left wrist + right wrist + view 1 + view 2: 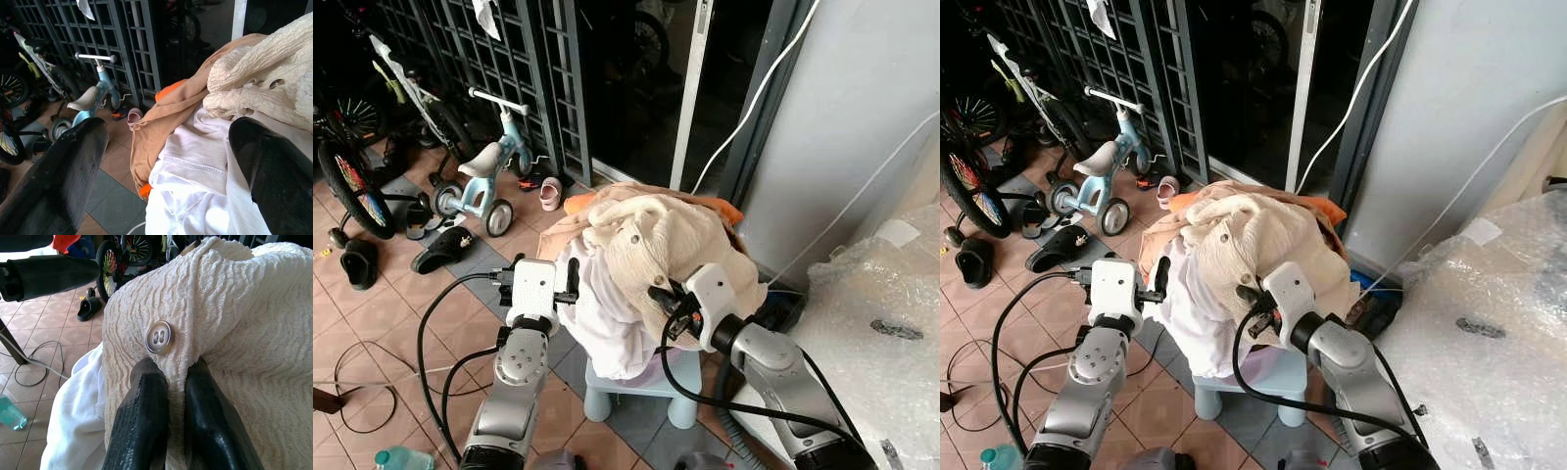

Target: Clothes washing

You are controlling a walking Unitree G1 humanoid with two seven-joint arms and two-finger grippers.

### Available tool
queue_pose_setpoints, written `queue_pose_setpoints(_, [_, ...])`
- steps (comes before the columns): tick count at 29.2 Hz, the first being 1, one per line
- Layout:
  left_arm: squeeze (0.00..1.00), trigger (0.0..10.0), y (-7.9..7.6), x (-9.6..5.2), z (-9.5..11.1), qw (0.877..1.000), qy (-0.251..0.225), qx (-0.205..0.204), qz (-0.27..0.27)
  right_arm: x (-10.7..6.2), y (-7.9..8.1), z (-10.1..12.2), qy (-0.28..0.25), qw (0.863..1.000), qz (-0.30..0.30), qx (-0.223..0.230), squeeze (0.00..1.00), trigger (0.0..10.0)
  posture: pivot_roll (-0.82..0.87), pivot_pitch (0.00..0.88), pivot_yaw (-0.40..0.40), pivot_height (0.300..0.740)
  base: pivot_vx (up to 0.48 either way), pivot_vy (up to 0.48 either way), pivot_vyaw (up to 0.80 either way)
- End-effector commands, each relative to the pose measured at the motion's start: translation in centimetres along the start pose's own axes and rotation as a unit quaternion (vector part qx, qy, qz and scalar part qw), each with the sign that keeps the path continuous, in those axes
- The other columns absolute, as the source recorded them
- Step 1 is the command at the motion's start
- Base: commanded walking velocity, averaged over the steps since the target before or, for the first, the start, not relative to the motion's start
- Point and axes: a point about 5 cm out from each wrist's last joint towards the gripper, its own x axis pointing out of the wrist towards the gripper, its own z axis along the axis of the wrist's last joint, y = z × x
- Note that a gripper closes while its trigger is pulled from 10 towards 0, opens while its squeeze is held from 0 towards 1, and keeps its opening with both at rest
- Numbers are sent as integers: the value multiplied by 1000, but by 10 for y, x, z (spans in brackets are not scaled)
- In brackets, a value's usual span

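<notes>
A heap of clothes lies on a pale blue stool (636, 390). On top is a cream crinkled garment (656, 245) with a large button (159, 337); under it hangs a white garment (607, 318), and a tan one (171, 117) lies behind. My right gripper (173, 369) presses into the heap's front right side, shut on a fold of the cream garment just below the button. At the heap's left side my left gripper (168, 142) stands open, one finger (572, 279) against the white cloth and nothing held.
A blue balance bike (484, 176), a bicycle (352, 186) and sandals (440, 250) stand at the left before a metal gate (489, 59). Black cables (372, 392) trail over the tiled floor. A bubble-wrapped bulk (881, 323) fills the right. A green bottle (401, 458) lies near my feet.
</notes>
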Motion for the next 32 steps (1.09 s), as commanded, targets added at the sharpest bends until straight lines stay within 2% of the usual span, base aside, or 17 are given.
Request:
queue_pose_setpoints(1, [0,10000,0,-2,-5,1000,8,-1,-2,-1,1,8,-21,1000,8,1,0,0,-62,0,46,740,0,0,0])
queue_pose_setpoints(5, [0,10000,0,-2,-5,1000,9,-1,-3,-1,-1,19,-59,998,15,23,0,0,-63,0,47,740,0,0,0])
queue_pose_setpoints(6, [0,10000,0,-2,-5,1000,9,-1,-3,-1,-7,31,-94,994,-4,47,0,0,-64,0,48,740,0,0,0])
queue_pose_setpoints(9, [0,10000,0,-2,-5,1000,9,-1,-3,-1,-17,47,-131,989,-26,68,0,0,-65,0,51,740,0,0,0])
queue_pose_setpoints(15, [0,10000,-2,-1,-5,1000,8,-2,-8,4,-24,92,-196,980,-19,41,0,0,-70,0,51,740,0,0,0])
queue_pose_setpoints(21, [0,10000,-2,0,-3,1000,5,-3,-7,6,-24,125,-246,969,-14,35,0,0,-64,0,47,740,0,0,0])
queue_pose_setpoints(23, [0,10000,-2,0,-3,1000,5,-3,-4,3,-29,140,-273,961,-45,28,0,0,-64,0,47,740,0,0,0])
queue_pose_setpoints(25, [0,10000,-2,0,-3,1000,6,-2,-1,1,-35,143,-278,957,-78,20,0,0,-64,0,45,740,0,0,0])
queue_pose_setpoints(26, [0,10000,-2,0,-3,1000,6,-1,0,0,-43,133,-259,959,-113,16,0,5922,-65,0,43,740,0,0,0])
queue_pose_setpoints(27, [0,10000,-2,0,-3,1000,5,-1,0,-1,-46,120,-239,962,-133,19,0,10000,-63,0,42,740,0,0,0])
queue_pose_setpoints(30, [0,10000,-2,0,-3,1000,4,-2,0,-4,-44,101,-212,964,-157,27,0,10000,-66,0,43,740,0,0,0])
queue_pose_setpoints(32, [0,10000,-2,0,-3,1000,4,-2,0,-4,-44,97,-204,965,-162,30,0,10000,-67,0,43,740,0,0,0])
